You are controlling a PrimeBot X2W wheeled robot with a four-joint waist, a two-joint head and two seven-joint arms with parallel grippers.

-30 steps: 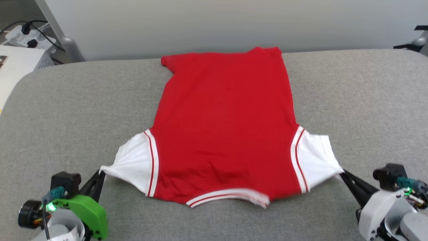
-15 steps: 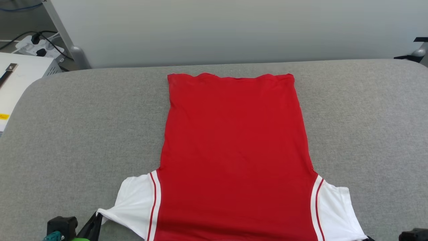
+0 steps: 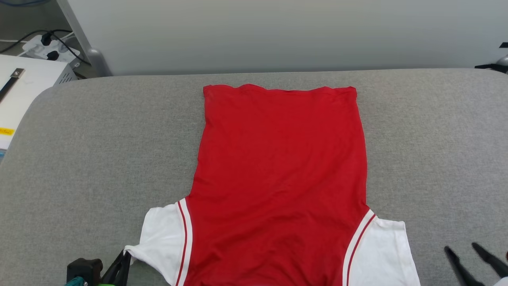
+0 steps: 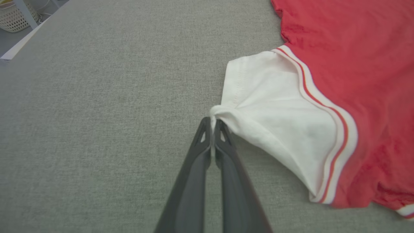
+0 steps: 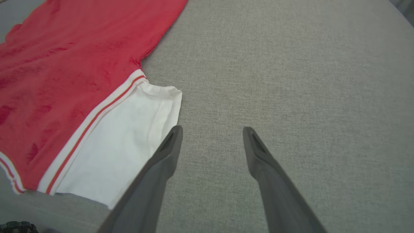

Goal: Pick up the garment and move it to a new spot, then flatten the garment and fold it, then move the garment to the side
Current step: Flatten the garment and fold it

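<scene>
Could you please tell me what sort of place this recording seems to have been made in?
Probably a lab or test room, not a home: a grey padded table with a jersey laid out, a plugged-in power strip at the far left, and a plain partition behind.

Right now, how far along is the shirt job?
Done: the garment lies spread flat on the grey cushion. In hand: the left claw is shut on the left sleeve tip; the right claw stands open beside the right sleeve, holding nothing. Left: no fold shows yet, then the move aside.
</scene>
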